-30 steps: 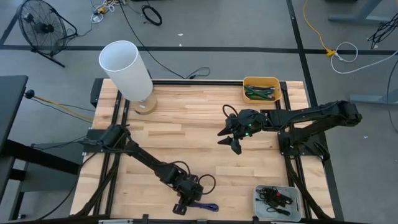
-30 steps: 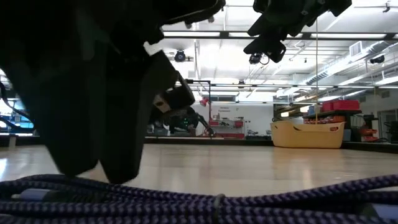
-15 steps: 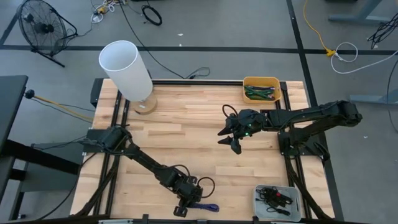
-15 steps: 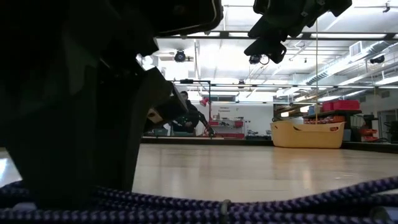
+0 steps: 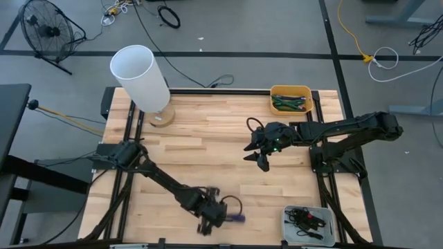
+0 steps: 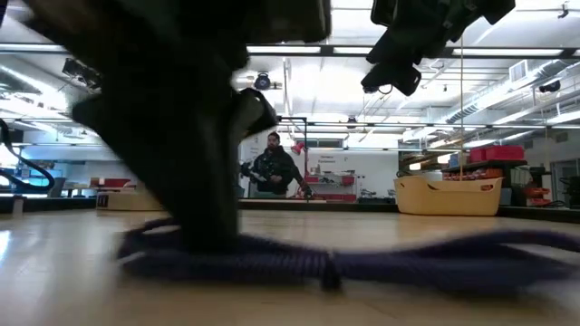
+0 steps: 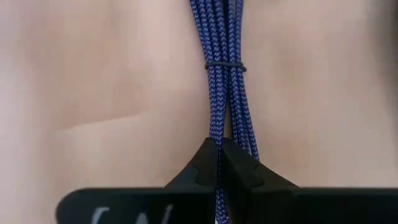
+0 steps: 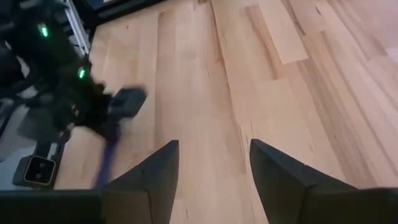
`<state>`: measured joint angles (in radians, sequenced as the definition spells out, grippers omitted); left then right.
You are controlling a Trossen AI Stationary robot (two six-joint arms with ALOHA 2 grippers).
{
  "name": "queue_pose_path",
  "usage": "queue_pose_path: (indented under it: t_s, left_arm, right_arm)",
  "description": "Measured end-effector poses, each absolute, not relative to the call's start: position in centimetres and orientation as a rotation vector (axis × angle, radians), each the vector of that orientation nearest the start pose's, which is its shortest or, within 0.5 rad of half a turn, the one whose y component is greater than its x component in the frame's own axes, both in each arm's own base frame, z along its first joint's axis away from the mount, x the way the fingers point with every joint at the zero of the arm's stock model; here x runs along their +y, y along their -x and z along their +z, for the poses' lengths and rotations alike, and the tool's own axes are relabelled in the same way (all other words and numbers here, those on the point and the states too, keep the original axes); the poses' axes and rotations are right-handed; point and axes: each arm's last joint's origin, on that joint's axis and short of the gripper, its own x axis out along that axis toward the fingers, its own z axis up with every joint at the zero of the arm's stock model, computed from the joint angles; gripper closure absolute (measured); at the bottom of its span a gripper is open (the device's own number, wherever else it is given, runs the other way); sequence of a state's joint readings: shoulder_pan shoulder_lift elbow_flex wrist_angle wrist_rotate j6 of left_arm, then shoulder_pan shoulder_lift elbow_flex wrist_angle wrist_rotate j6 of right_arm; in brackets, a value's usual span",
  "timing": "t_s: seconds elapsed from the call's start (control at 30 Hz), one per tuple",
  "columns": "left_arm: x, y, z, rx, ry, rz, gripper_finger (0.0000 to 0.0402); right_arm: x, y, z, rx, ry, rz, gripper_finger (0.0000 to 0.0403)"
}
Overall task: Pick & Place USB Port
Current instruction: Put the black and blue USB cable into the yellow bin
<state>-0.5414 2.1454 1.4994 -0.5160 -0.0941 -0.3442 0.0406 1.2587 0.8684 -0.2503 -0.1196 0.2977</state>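
The USB cable is a blue-purple braided bundle (image 5: 235,218) bound by a thin black tie (image 7: 225,66), near the table's near edge. My left gripper (image 5: 210,216) stands over one end of it, shut on the strands; the low view shows it as a dark blurred mass over the cable (image 6: 362,258). My right gripper (image 5: 261,156) hovers open above the table's middle right, well away from the cable, its fingers apart in the right wrist view (image 8: 211,168). From there the left arm and the cable (image 8: 106,158) show far off. My left gripper pinches the braided bundle between its two shut fingertips (image 7: 205,163), on several strands (image 7: 219,134) a short way from the black tie. The fingers come from above, pointing down. The bundle runs straight out from the fingertips; whether it is clear of the table I cannot tell.
A white cylinder (image 5: 140,76) stands at the far left corner. A yellow bin (image 5: 291,90) with cables sits at the far right, and a grey tray (image 5: 288,220) with black cables at the near right. A person (image 6: 272,167) stands in the room behind.
My left gripper has moved away from the table's near edge, toward the far side and a little right, taking the cable bundle along. The cable now lies farther from the low camera, where it filled the foreground before. The right arm has kept still.
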Motion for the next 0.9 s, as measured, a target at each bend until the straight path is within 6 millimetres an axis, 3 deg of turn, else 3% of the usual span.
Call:
queue_pose_path:
  t_s: [0.2, 0.47, 0.73, 0.9]
  left_arm:
    - [-18.7, -36.8, 16.0, 1.181, -0.233, 0.07, 0.0395]
    - [-14.4, -35.4, 23.7, 1.004, -0.249, 0.279, 0.0395]
    - [-10.6, -29.4, 30.9, 0.766, -0.172, 0.406, 0.0395]
    - [-9.3, -25.6, 32.7, 0.482, -0.05, 0.372, 0.0395]
  right_arm:
    - [1.4, -26.3, 25.3, 0.691, -0.314, 0.052, 0.0207]
    - [1.4, -25.8, 23.7, 0.734, -0.318, 0.034, 0.0207]
    - [1.4, -25.7, 23.1, 0.717, -0.317, 0.038, 0.0207]
    - [1.4, -26.3, 23.8, 0.621, -0.297, 0.061, 0.0207]
